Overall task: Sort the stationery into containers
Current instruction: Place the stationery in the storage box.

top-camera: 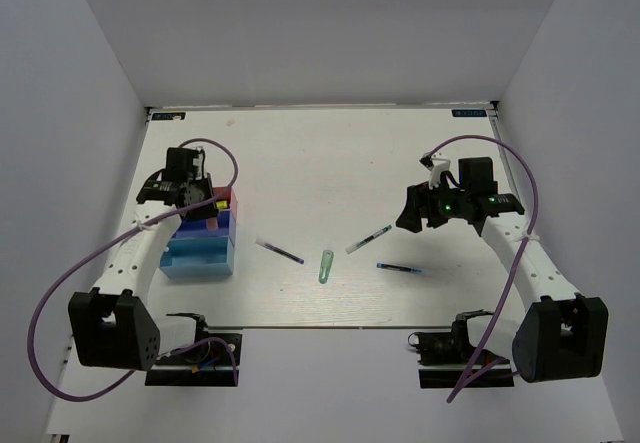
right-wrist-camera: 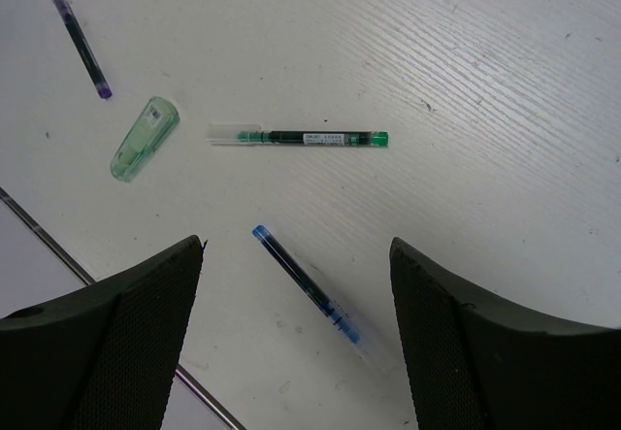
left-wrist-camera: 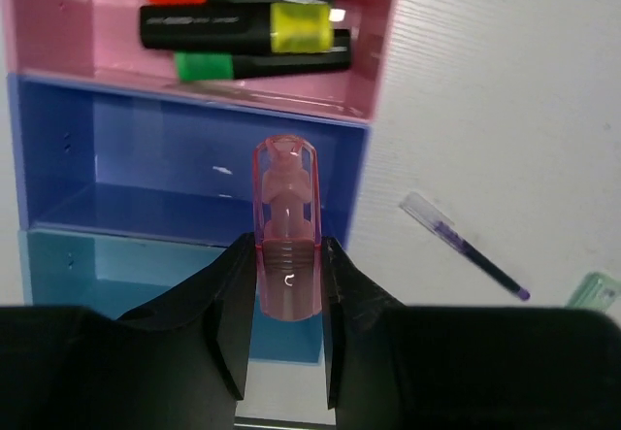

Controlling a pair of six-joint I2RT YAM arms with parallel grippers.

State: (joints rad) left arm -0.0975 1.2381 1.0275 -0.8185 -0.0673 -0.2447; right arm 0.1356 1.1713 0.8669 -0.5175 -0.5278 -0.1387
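On the counter [top-camera: 330, 163], the boxes [top-camera: 200, 258] stand at left, three highlighters [left-wrist-camera: 238, 25] in the far one. To their right lie the left pen [top-camera: 278, 251], clip [top-camera: 325, 265], far pen [top-camera: 368, 238] and near pen [top-camera: 398, 266].

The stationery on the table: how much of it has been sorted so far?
Done: three highlighters lie in the pink box. In hand: the left gripper grips a translucent pink clip by the blue box. Remaining: a purple pen, a green pen, a blue pen and a pale green clip lie on the table below the open right gripper.
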